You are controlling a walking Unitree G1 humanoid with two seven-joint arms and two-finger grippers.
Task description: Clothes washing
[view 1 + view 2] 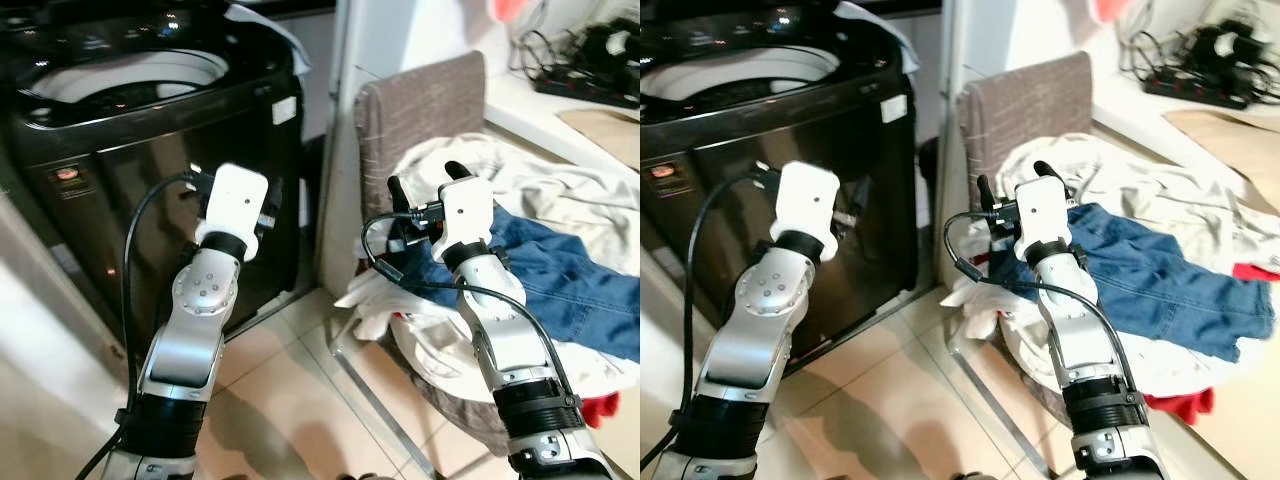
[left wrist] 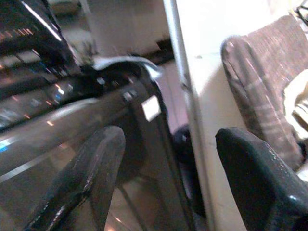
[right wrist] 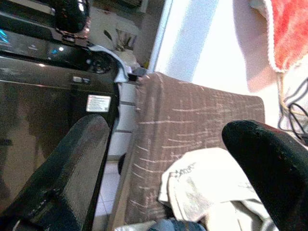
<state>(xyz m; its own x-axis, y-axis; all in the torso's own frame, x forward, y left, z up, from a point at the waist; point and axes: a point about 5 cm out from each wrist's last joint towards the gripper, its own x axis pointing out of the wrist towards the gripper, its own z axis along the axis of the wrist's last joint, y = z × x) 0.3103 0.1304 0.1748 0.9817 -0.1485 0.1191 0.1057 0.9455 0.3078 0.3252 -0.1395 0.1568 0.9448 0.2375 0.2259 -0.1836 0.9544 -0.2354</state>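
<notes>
We stand before a dark top-loading washing machine [image 1: 160, 130] with its lid up and the pale rim of the drum [image 1: 130, 75] showing at the top. A white cloth [image 1: 262, 25] lies over the machine's back right corner, and a small white label [image 1: 283, 110] sits near the top right edge of its front panel.

Our left gripper [image 2: 163, 178] is raised in front of the machine's dark front, close to its right edge, and its two black fingers [image 2: 86, 178] are spread wide with nothing between them.

To the right of the machine stands a chair [image 1: 425, 105] with a brown woven back, and the laundry is heaped on its seat: a white garment [image 1: 560, 195] spread across the back and right side, blue jeans [image 1: 560, 275] lying over the middle of the heap, more white cloth [image 1: 375, 300] spilling off the seat's front left edge, and a bit of red fabric [image 1: 603, 408] at the lower right of the pile.

Our right gripper [image 3: 168, 168] hovers just above the left part of the heap, near the chair back, fingers [image 3: 269, 163] wide apart and holding nothing.

A black power strip with cables [image 1: 585, 60] lies on the pale surface behind the chair, and something red [image 3: 293, 33] hangs at the wall above.
</notes>
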